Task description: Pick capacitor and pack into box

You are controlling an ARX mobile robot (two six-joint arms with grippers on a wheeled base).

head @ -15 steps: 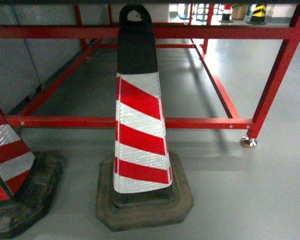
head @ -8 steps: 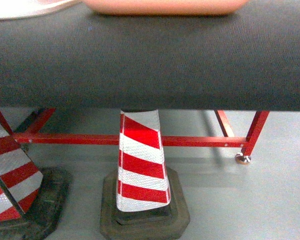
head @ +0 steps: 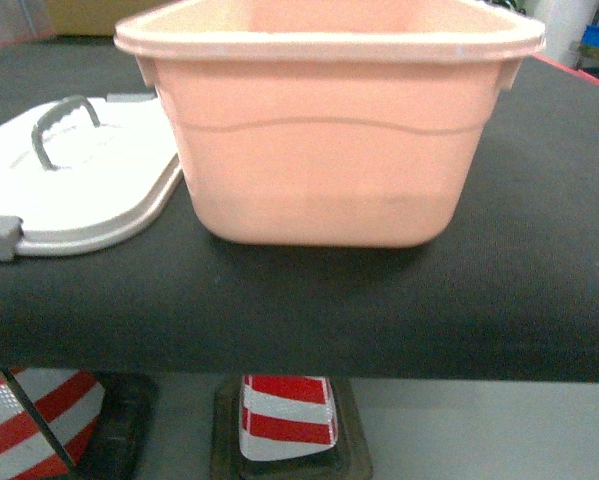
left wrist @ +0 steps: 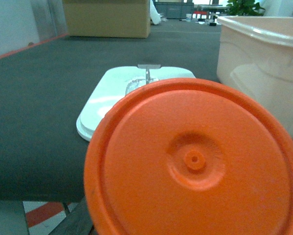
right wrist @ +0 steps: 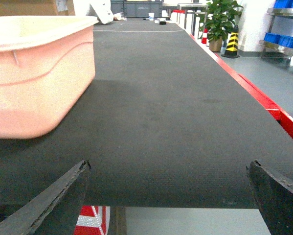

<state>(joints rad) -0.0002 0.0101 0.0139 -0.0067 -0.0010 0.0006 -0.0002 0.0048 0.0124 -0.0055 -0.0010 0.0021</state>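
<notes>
Black mat (head: 539, 250) fills lower frame. Box (head: 324, 150) centre: light, stiff plastic; I'd grip rim. Right gripper (right wrist: 168, 191) fingers spread, empty. Left fingers: holding the orange disc. Capacitor: cannot tell which thing it is.

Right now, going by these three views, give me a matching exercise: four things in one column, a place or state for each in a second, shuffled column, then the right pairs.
Things
1. box
2. lid
3. orange disc
4. right gripper

Places or states
A. lying flat on the black table top, to the left of the tub
B. fills the near part of the left wrist view
C. fingers spread wide, nothing between them
D. standing upright and uncovered on the table top

Pairs: 1-D, 2-A, 3-B, 4-C
</notes>
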